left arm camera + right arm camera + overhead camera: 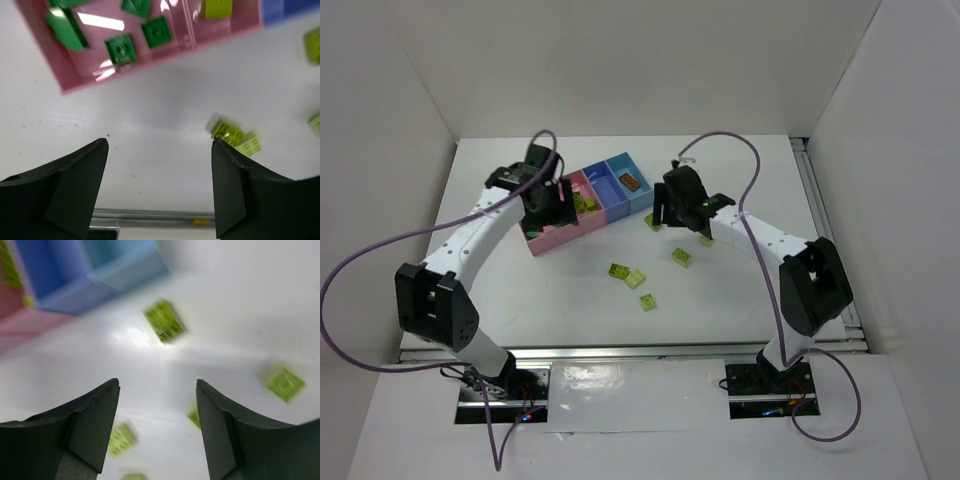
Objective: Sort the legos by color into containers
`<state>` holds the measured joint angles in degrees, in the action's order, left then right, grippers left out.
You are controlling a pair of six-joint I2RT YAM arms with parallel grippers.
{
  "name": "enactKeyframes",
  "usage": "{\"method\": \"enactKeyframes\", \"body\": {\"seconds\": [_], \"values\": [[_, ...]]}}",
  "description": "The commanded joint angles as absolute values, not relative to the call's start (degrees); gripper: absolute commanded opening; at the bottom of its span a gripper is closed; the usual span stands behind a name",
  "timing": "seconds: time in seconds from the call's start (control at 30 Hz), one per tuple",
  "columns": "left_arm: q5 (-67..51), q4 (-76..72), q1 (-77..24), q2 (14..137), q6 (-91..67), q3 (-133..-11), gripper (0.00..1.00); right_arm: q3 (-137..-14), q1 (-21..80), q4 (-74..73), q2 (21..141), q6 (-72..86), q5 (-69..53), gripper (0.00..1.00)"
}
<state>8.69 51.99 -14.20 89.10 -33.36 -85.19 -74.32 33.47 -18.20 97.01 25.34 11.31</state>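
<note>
The 4 joined containers (548,243) sit angled toward the far edge of the table (580,312). The left tool (159,146) hangs by the end pink bin (100,82), jaws wide apart and empty. Dark green legos (120,49) lie inside it, so that colour looks sorted. The right tool (157,385), also apart and holding nothing, hovers near the light blue bin (125,272), facing a yellow-green brick (164,320), likely its next pick. About 6 yellow-green pieces (618,270) lie loose mid-table.
</note>
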Motion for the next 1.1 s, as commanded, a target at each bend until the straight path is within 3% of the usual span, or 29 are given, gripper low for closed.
{"method": "enactKeyframes", "body": {"seconds": [0.0,0.1,0.27,0.63,0.83,1.07], "values": [[10.5,51.7,-20.2,90.0,-33.4,-81.0,0.86,-66.7,33.1,-22.8,92.6,27.6,12.7,0.72],[5.7,51.7,-25.4,95.8,-32.5,-81.7,0.86,-61.8,32.4,-24.6,91.4,28.3,9.7,0.80],[1.3,52.9,-30.7,104.3,-32.5,-83.6,0.91,-56.2,36.4,-24.5,89.5,29.0,7.1,0.80],[-5.4,50.8,-30.7,109.6,-46.8,-83.2,0.94,-53.7,47.5,-23.2,89.2,29.5,4.3,0.93],[-7.3,47.2,-31.2,107.6,-56.7,-79.3,0.94,-52.6,51.1,-22.2,91.0,30.1,2.7,0.93],[-5.8,46.6,-31.7,108.9,-60.0,-80.5,0.82,-53.7,52.3,-21.1,94.5,30.6,2.7,0.80]]}}
